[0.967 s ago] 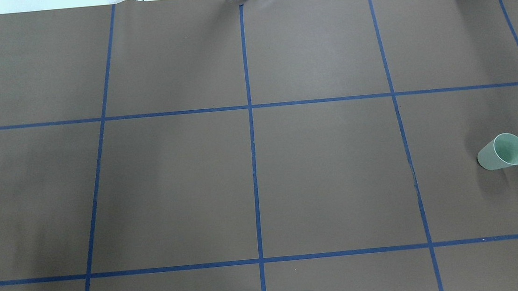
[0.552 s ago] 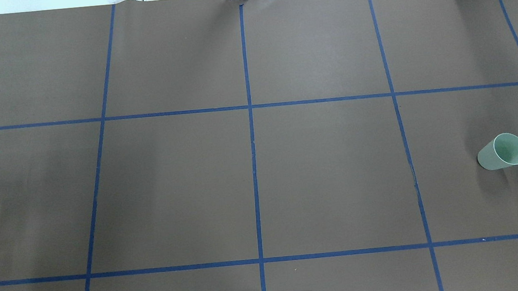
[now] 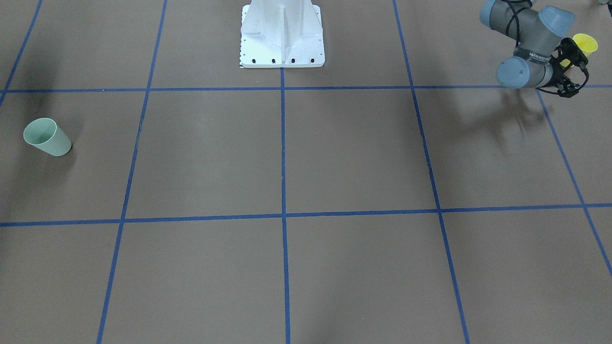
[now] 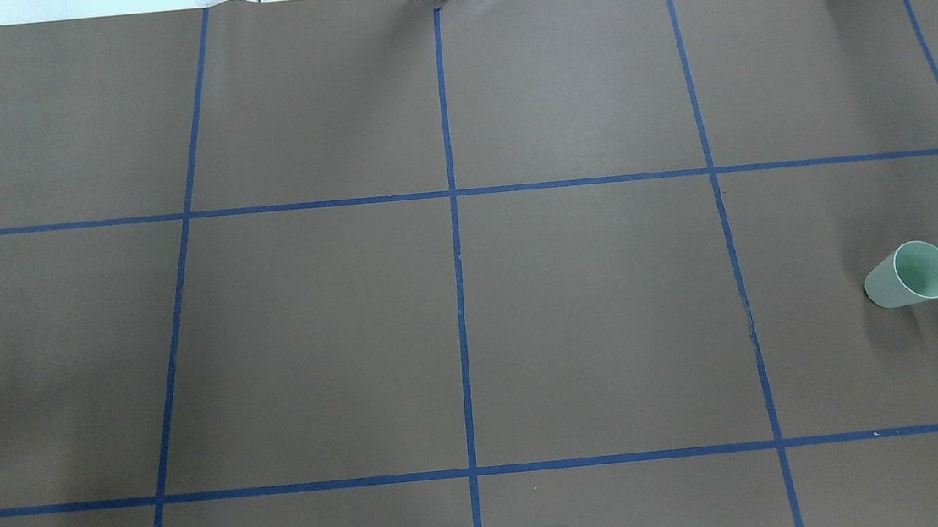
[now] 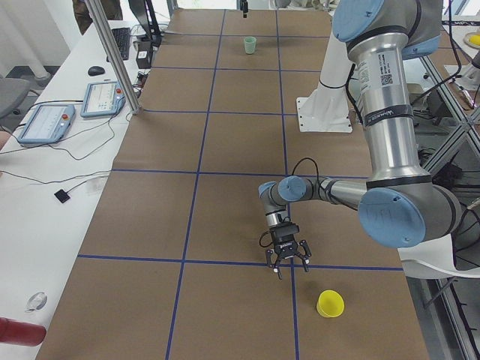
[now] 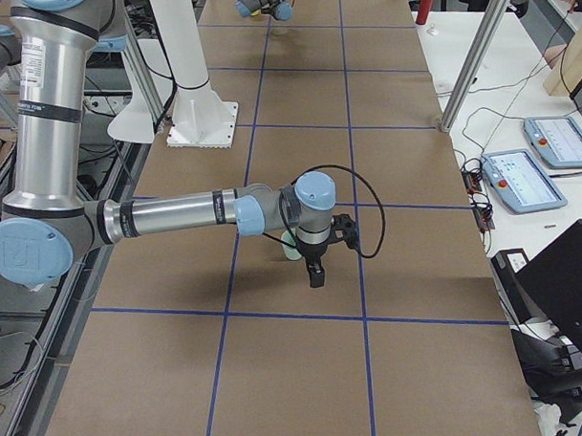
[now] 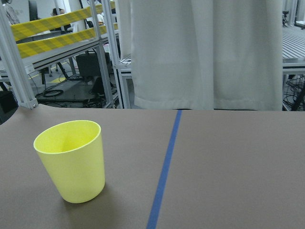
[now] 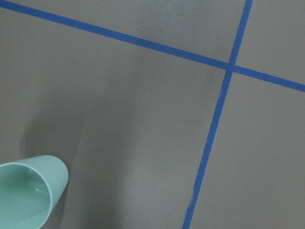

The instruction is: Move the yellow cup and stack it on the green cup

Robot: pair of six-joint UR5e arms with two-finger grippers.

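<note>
Empty yellow cup [image 7: 71, 160] and green cup [image 4: 909, 274] stand rims up at opposite desk [image 4: 592, 312] ends.
Near yellow cup, left tool [image 5: 288, 268] spread wide, holding nothing; right tool [image 6: 315, 277] spread wide.

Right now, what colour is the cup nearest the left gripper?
Bright yellow, plain. The yellow cup shows best in the left wrist-mounted view.

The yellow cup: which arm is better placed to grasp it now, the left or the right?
The left. The left gripper hangs open beside the yellow cup, and the left wrist view shows the cup close ahead. The right gripper is far away, by the green cup.
</note>
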